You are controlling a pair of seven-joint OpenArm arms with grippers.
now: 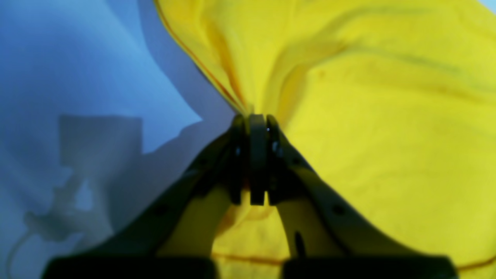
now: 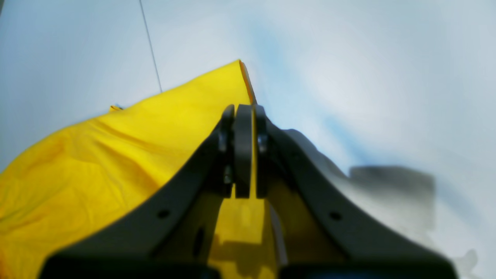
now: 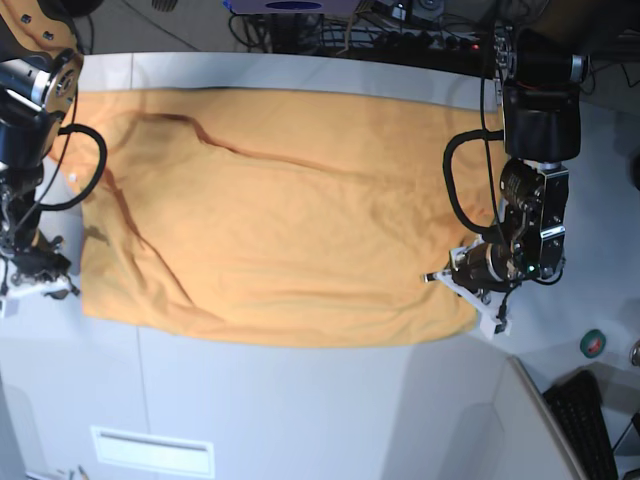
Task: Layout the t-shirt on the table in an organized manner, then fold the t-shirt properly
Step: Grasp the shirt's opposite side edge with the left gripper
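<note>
Both arms' jaws clamp the t-shirt (image 3: pixel 280 220) spread on the table (image 3: pixel 300 410); cables (image 3: pixel 400 35) lie behind.

Your left gripper (image 1: pixel 255 124) is squeezed tight on a pinch of the t-shirt (image 3: pixel 280 230), and its arm comes down from above at the shirt's right edge in the base view, bent low at the wrist near the bottom corner. Your right gripper (image 2: pixel 244 112) is squeezed tight on the shirt's edge too, with a thin bit of cloth between the dark fingers (image 2: pixel 242 155). Its arm stands at the shirt's left edge in the base view, reaching down to the bottom left corner.
</note>
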